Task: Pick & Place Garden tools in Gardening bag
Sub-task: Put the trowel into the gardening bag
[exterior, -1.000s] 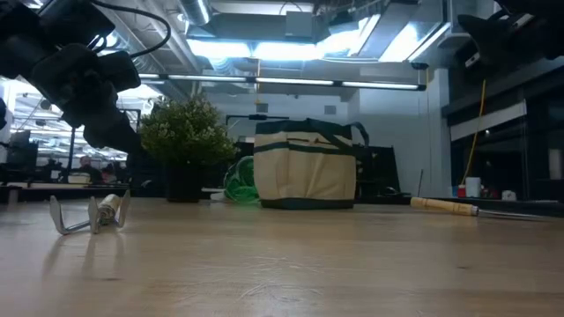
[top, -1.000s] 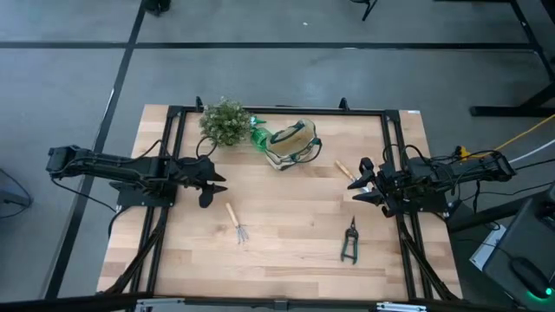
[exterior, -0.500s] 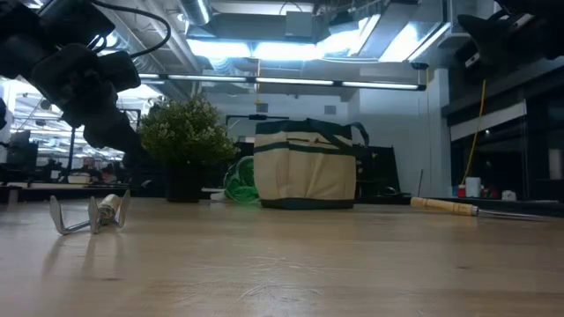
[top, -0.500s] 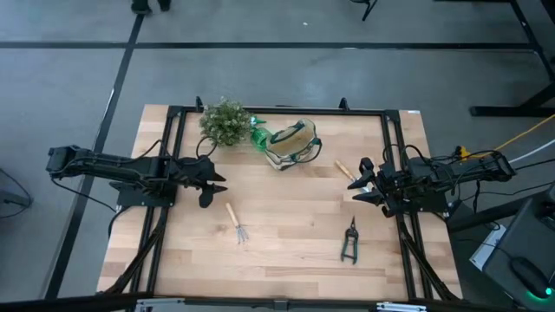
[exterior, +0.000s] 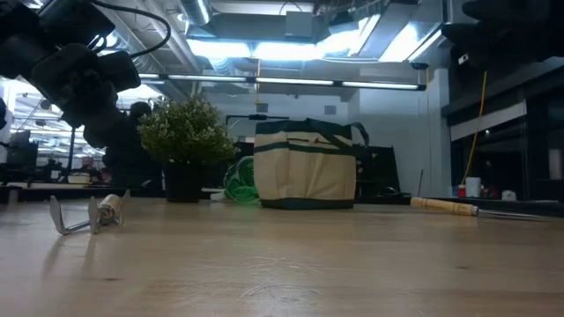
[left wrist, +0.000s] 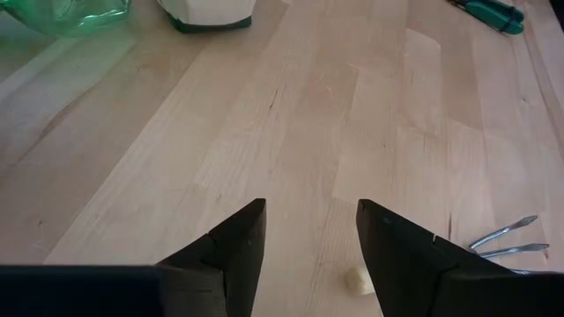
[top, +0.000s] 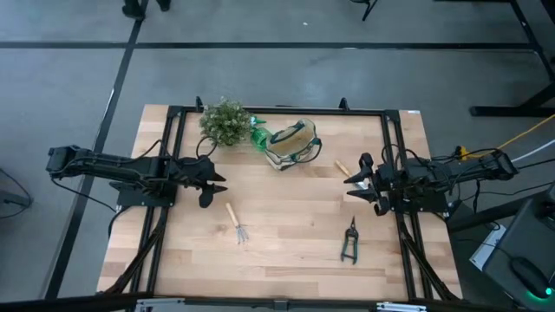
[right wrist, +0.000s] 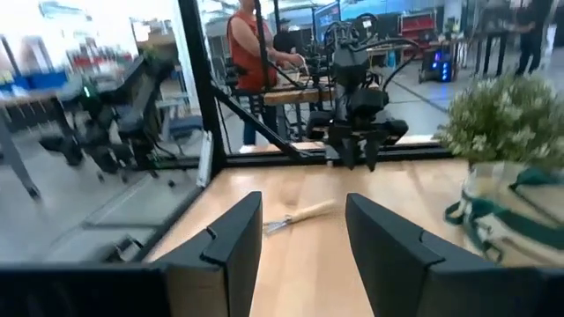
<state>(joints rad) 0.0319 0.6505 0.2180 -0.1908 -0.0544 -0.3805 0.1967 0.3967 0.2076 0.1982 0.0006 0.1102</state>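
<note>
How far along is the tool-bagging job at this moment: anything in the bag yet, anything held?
Nothing looks done: the mini rake, pruning shears and short wood-handled tool all lie on the table, and the green plastic tool sits beside the gardening bag. Nothing is in hand: the left gripper and right gripper are both open and empty. All four tools remain.

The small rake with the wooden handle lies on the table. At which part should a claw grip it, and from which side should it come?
Probably the rake's wooden handle, from straight above. It lies flat, tines toward the table's front edge, with bare wood around it. The open left claw is nearest; its fingers should close across the handle's width.
</note>
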